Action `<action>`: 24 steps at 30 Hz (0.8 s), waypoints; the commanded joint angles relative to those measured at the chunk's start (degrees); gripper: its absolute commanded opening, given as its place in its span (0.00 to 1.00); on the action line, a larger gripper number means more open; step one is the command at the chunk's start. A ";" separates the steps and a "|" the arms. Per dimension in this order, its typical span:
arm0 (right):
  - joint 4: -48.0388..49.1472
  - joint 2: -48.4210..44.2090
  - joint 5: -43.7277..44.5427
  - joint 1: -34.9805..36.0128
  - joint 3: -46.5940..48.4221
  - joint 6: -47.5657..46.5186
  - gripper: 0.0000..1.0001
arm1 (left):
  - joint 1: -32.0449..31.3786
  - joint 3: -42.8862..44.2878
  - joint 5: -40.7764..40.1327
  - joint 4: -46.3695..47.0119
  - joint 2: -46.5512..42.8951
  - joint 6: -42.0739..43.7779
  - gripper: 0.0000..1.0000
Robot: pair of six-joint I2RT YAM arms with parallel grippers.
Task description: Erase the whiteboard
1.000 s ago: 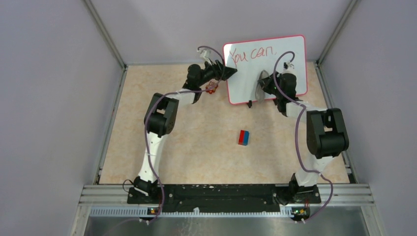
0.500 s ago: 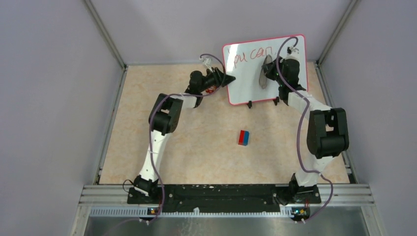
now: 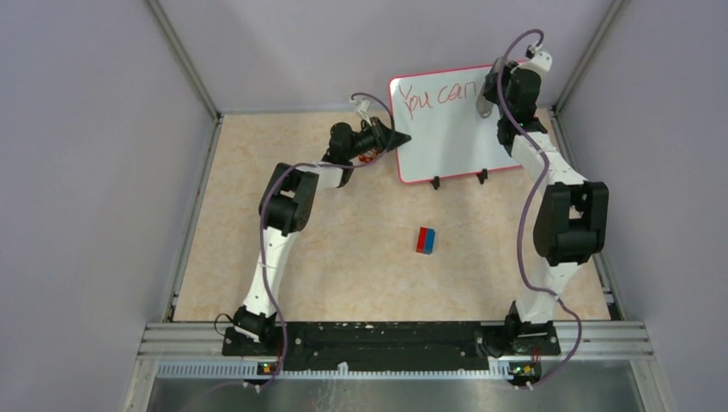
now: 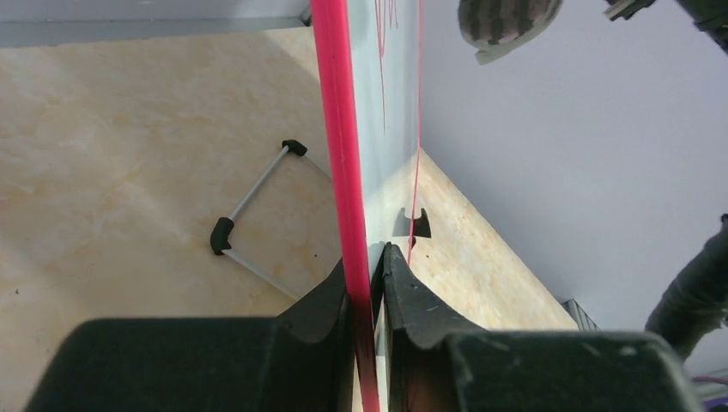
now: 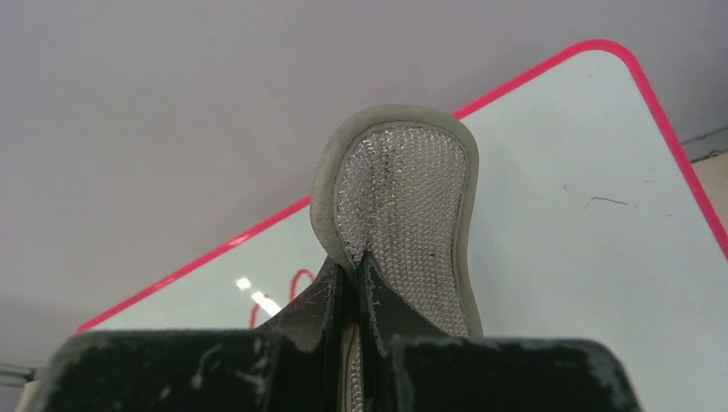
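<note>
The whiteboard stands upright at the back of the table, its red "You can" handwriting along the top. On its left edge my left gripper is shut; the left wrist view shows the jaws pinching the red frame of the whiteboard at my left gripper. High at the board's upper right, my right gripper is shut on a grey mesh eraser pad. From the right wrist, the eraser pad sticks up from my right gripper before the whiteboard.
A red and blue block lies on the table in front of the board. Two black feet hold the board up, and a wire stand leg reaches out behind it. Grey walls close in the back and sides.
My left gripper has closed on the board's left edge. The right arm has carried the eraser pad from the board's middle up to its upper right.
</note>
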 commanded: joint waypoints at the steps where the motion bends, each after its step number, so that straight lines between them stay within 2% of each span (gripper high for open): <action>1: -2.66 3.09 -4.58 -4.39 3.64 -2.23 0.00 | 1.22 1.64 1.67 -4.17 1.37 3.22 0.00; 9: -5.62 7.73 -7.84 -7.79 6.24 -5.57 0.00 | 1.39 0.78 1.04 -8.58 0.00 4.02 0.00; 14: -6.95 14.28 -15.35 -7.67 12.89 -5.03 0.00 | 1.29 1.23 -0.20 -11.53 -0.33 6.54 0.00; 20: -5.74 17.78 -19.41 -5.19 16.16 -4.46 0.00 | 1.23 0.82 -1.83 -14.02 -1.37 9.95 0.00; 24: -7.97 20.30 -20.59 -0.25 21.47 -5.25 0.00 | 1.28 0.71 -2.16 -14.52 -1.45 10.68 0.00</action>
